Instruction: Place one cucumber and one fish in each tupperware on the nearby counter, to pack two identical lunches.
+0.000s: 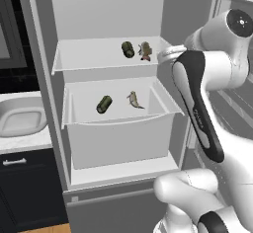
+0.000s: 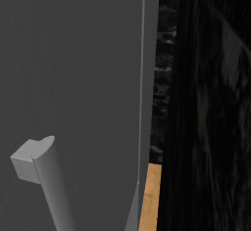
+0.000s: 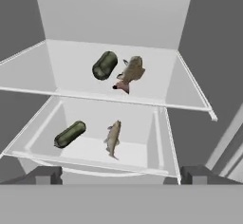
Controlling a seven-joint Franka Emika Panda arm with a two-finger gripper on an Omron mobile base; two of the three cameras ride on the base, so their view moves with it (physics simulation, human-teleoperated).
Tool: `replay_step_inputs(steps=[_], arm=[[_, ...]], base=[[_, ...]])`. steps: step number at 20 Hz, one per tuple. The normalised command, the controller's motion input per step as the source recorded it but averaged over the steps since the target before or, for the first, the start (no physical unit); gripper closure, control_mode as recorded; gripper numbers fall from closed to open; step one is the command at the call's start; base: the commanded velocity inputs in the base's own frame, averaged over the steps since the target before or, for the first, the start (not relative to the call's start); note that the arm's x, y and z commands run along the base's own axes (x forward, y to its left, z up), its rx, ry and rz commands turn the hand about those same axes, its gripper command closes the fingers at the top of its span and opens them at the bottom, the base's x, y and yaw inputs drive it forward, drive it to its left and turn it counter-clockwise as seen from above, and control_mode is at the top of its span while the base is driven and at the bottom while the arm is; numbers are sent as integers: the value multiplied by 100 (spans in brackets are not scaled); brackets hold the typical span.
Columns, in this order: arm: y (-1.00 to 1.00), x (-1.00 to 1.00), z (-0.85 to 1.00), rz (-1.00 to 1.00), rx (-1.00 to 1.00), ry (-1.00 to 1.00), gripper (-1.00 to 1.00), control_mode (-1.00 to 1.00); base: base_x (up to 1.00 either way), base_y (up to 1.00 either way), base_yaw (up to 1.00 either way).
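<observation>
Nearby, a sink sits beside open fridge [image 1: 118,15].

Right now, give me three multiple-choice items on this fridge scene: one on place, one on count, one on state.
1. Where does the lower cucumber lie?
A. In the fridge drawer
B. On the counter
C. In the tupperware

2. How many fish are in the fridge?
A. One
B. Two
C. Four

3. How is the gripper?
A. Shut on a fish
B. Shut on nothing
C. Open

Answers:
1. A, it rests in the drawer beside the lower fish.
2. B, that one plus the upper fish on the shelf.
3. C, its fingertips stand wide apart, holding nothing.
</observation>
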Motion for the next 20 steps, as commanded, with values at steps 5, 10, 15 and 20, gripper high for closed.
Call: replay_step_inputs(steps=[5,10,15,20], arm=[[0,52,0,0,1,-2,-100,-100],[0,60,-15,0,4,2,-100,-100],[0,60,-49,0,12,1,-100,-100],[8,63,-7,0,-1,15,-100,-100]], base=[[0,0,0],[0,0,0],[0,0,0],[0,0,0]])
